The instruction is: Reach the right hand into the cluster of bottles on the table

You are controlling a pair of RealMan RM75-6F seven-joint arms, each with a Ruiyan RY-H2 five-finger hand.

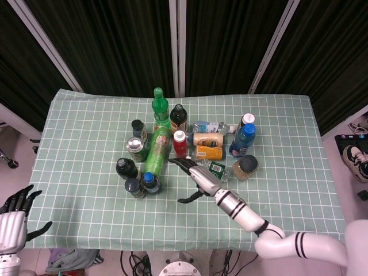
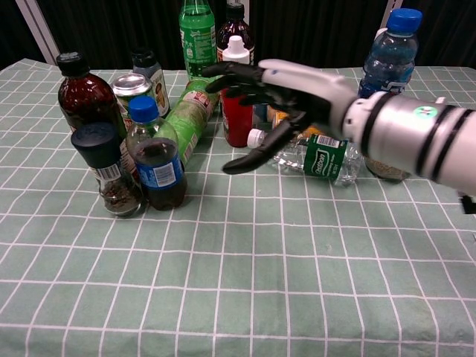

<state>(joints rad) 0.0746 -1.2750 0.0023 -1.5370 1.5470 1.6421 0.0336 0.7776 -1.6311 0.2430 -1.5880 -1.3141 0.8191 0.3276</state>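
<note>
1. The right hand (image 1: 198, 175) is open, holding nothing, fingers spread and stretched toward the cluster of bottles (image 1: 184, 146) in the middle of the desk (image 1: 86, 115). Its fingertips sit just in front of the red bottle (image 1: 180, 144).
2. Rough count from the head view: around fifteen containers. Two green bottles, one upright (image 1: 160, 107) and one lying down (image 1: 156, 150). Two blue-capped bottles, a big one (image 1: 243, 140) on the right and a small dark one (image 1: 152, 183) at the front. One silver can (image 1: 135, 148), two spice jars (image 1: 134, 187), plus some dark ones I can't tell apart well.
3. Only the head view shows the left hand (image 1: 16, 214), down at the near left corner, open, fingers apart, well away from everything.
4. The chest view gives what the head view hides: a crushed clear bottle (image 2: 316, 158) lying under the right hand's palm, thumb hanging down beside its white cap.
</note>
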